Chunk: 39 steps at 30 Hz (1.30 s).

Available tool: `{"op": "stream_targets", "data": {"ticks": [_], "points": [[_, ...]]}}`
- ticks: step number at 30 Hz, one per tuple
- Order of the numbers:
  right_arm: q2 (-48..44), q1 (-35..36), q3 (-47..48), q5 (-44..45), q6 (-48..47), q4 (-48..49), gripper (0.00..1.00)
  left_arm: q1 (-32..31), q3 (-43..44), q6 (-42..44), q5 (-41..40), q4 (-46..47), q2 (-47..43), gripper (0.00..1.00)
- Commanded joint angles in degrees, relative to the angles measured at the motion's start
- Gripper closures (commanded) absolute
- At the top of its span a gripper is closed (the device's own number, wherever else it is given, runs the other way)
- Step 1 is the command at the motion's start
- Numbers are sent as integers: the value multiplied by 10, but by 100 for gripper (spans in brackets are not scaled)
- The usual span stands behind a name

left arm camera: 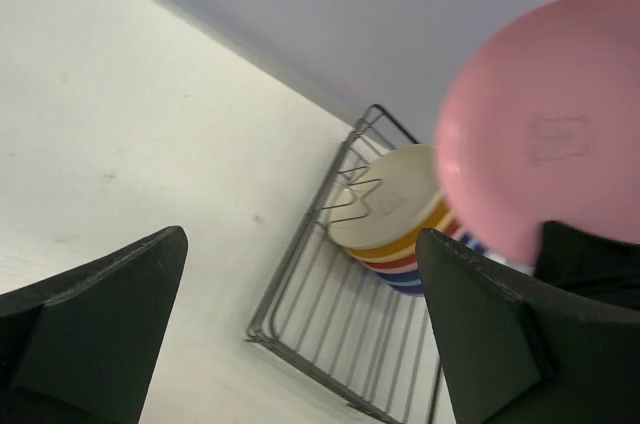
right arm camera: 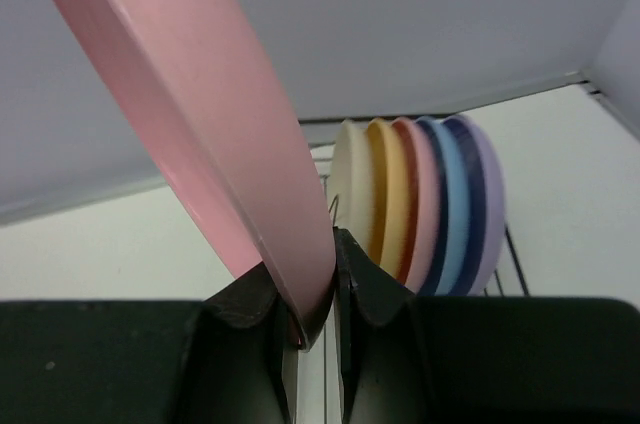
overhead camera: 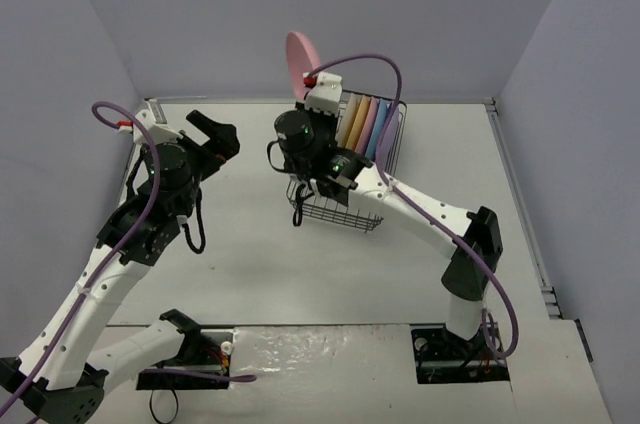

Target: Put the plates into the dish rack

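Right pincer (right arm camera: 315,316) clamps the pink plate (right arm camera: 200,94) edge-up, likely to slot it at the dish rack's (overhead camera: 338,216) nine-o'clock end; left pincer (left arm camera: 300,289) gapes empty.

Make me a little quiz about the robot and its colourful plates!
1. True or false: the left claw is holding a plate.
2. How many plates stand in the dish rack? A) three B) five C) six
3. What colour is the raised plate pinched in the right claw?
Key: 1 false; 2 B; 3 pink.
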Motion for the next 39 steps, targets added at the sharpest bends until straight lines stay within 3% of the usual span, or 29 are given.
{"op": "stream_targets", "data": {"ticks": [1,3,6,8,12,13,15,20,23,39], "points": [[59,-10,121,196,110,-196,100,0,-25,45,-84,-25,-16,3],[86,-15,160,236,123,-240,100,1,-37,50,-102,-30,-21,3],[128,-16,196,268,53,-175,100,4,-47,61,-112,-35,-25,3],[142,-19,180,292,-73,-22,100,7,-53,65,-115,-39,-24,3],[176,-25,111,304,-531,490,100,22,-68,68,-103,-42,-24,3],[198,-28,113,306,-634,580,100,30,-73,69,-96,-40,-24,3],[234,-34,167,312,-754,645,100,56,-88,70,-78,-34,-24,3],[331,-39,273,314,-822,659,100,152,-118,64,55,-2,-6,3],[363,-46,308,321,-838,663,100,192,-126,72,87,3,7,3],[438,-79,395,405,-745,651,100,258,-150,89,179,72,76,3]]}}
